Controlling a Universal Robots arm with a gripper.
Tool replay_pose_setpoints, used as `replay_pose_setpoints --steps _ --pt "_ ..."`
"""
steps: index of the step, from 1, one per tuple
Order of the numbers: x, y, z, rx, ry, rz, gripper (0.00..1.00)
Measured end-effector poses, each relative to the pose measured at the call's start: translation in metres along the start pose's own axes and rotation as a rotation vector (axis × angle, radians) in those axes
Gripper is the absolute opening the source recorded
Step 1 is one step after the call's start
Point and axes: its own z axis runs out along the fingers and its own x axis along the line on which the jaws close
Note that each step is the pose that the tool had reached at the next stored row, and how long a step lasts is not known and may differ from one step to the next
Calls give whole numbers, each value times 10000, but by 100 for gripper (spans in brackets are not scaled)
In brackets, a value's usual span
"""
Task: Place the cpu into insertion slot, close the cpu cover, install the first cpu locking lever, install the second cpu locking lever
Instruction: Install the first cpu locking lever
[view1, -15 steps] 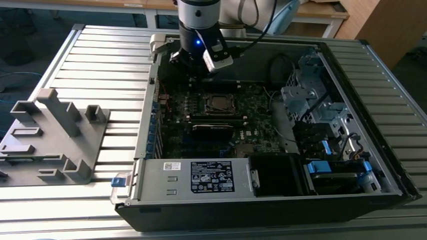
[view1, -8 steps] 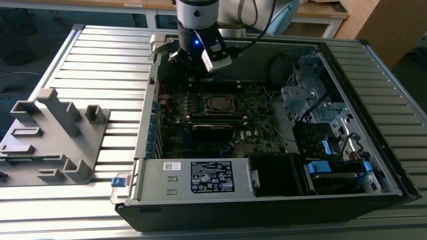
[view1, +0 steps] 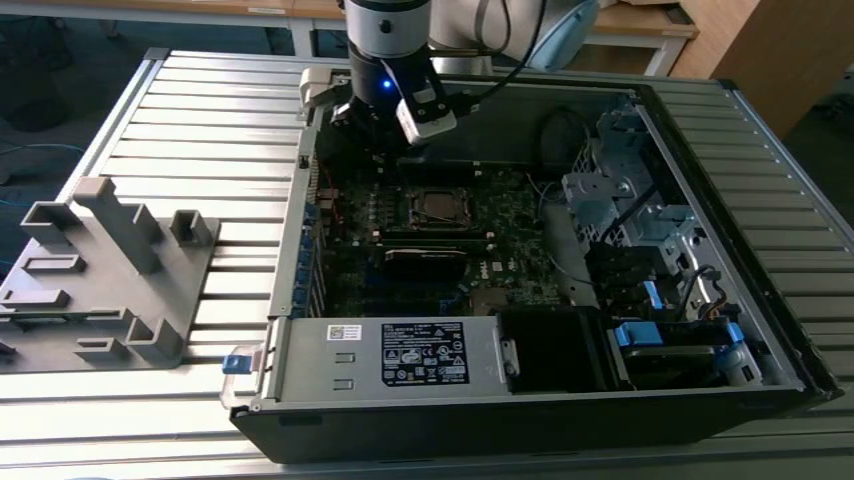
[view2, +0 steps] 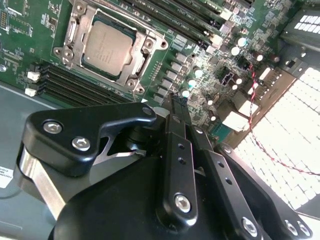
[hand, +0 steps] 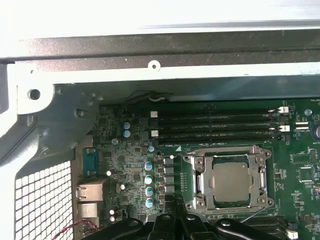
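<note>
**Cpu in socket, cover down, levers unconfirmed**

Find the cpu (view2: 107, 47) lying flat and square in the insertion slot (hand: 227, 150), dull metal top facing up. Judge the first step done. See the cpu cover (view2: 145, 50) lowered around the chip in both wrist views, its cut-out framing the metal top. Judge the second step done or very nearly so, though cannot confirm that the frame sits fully flush.

Note one thin locking lever (hand: 252, 214) running along the socket edge in the first wrist view. Cannot tell whether it is hooked under its catch. Cannot make out the other lever with any certainty. Treat both lever steps as open.

Find the jaws pressed together with nothing between them, hanging over the board (hand: 130, 165) near a corner of the socket and touching neither the cover nor the lever.

Surroundings:
- Record long narrow memory slots (hand: 215, 127) just beside the socket, and a row of small capacitors (hand: 148, 182) between the socket and the rear ports.
- Note a red-and-black wire (view2: 260, 110) trailing across the board edge near the perforated rear panel (hand: 45, 195), well apart from the socket.
- See the case (view1: 534, 420) lying open on the slatted counter (view1: 200, 120), with the power supply (view1: 400, 355) at one end and the drive cage (view1: 627, 200) to the exterior view's right.
- Note a grey fixture (view1: 107, 270) on the counter at the exterior view's left, well apart from the work.

Judge the case wall and the memory slots as the nearest hindrances to any approach at the socket.
</note>
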Motion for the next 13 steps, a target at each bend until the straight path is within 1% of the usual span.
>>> replay_pose_setpoints --steps 3,4,6,13 --pt "3 0 0 -1 1 1 11" --pt "11 -1 -1 -12 3 4 11" --pt "27 -2 1 -62 4 3 11" --pt "61 24 12 -179 9 5 11"
